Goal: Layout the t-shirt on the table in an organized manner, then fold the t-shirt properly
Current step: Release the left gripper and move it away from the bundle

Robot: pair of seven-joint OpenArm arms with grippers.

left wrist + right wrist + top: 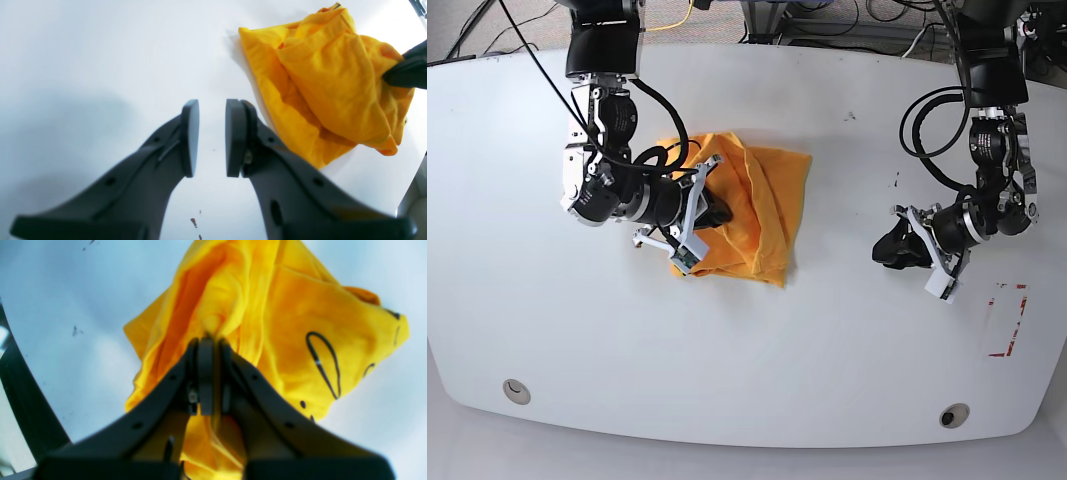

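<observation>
The crumpled t-shirt is pinched by the clenched right gripper for spreading across the bench; the left gripper is parted, empty.

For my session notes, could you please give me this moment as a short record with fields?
t-shirt: crumpled in a heap on the table, not laid out, black line print showing
table: white, with a red tape outline near the left arm
right gripper: jaws shut on a bunched fold of the t-shirt
left gripper: jaws partly apart, nothing between them, over bare table beside the t-shirt
task stage: layout not yet done, no fold made
</observation>
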